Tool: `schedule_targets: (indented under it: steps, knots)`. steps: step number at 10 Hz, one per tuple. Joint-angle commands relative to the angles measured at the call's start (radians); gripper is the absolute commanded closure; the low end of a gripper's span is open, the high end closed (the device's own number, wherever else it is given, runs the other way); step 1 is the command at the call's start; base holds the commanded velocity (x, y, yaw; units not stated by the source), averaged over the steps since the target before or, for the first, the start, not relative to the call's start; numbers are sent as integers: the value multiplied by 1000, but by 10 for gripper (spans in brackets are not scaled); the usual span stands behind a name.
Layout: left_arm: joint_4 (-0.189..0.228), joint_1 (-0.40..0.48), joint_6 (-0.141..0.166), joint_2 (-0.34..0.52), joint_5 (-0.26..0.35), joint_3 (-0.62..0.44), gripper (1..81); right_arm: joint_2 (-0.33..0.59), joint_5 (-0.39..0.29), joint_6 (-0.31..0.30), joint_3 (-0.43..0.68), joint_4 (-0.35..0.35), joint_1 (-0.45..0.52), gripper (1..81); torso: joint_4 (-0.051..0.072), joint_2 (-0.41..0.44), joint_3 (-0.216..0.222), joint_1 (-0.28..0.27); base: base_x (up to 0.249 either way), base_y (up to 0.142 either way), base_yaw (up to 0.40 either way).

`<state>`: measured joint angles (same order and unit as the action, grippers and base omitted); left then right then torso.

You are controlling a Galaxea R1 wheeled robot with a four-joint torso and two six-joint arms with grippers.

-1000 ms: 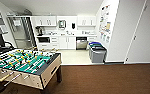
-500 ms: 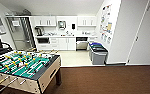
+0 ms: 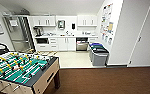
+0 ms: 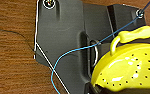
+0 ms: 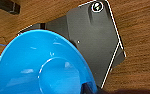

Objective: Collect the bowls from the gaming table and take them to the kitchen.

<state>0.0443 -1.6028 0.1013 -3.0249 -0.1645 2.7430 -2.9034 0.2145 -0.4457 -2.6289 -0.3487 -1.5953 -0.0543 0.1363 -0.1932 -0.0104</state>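
Note:
The kitchen (image 3: 66,37) lies straight ahead in the head view, with white cabinets, a white countertop and a steel dishwasher (image 3: 82,45). In the left wrist view the yellow-green bowl (image 4: 131,67), dotted with small holes and bearing a loop handle, hangs over the brown floor with my left gripper (image 4: 101,88) shut on it. The bright blue bowl (image 5: 43,67) looms large in the right wrist view, carried above the same floor by my right gripper (image 5: 87,88). The gaming table is in view.
A foosball table (image 3: 21,68) with a green field and rods stands close at the left. Grey bins (image 3: 98,53) sit by the white wall (image 3: 116,32) on the right of the kitchen opening. Brown floor (image 3: 103,80) runs ahead to the pale kitchen floor (image 3: 73,58).
The whole head view has shifted slightly as I drive toward the kitchen; the cabinets look a little nearer. Both bowls remain held.

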Motion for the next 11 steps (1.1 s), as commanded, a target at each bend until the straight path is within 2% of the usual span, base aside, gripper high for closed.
schedule_targets:
  steps: [1,11]
  knots:
    - [0,23,-5,1,49,0,811,10,-38,-1,1,-10,31,811,0,0,0,0,180,-66,0]
    - [0,23,-5,3,52,0,811,8,-40,-1,1,-12,34,811,0,0,0,0,180,-69,0]
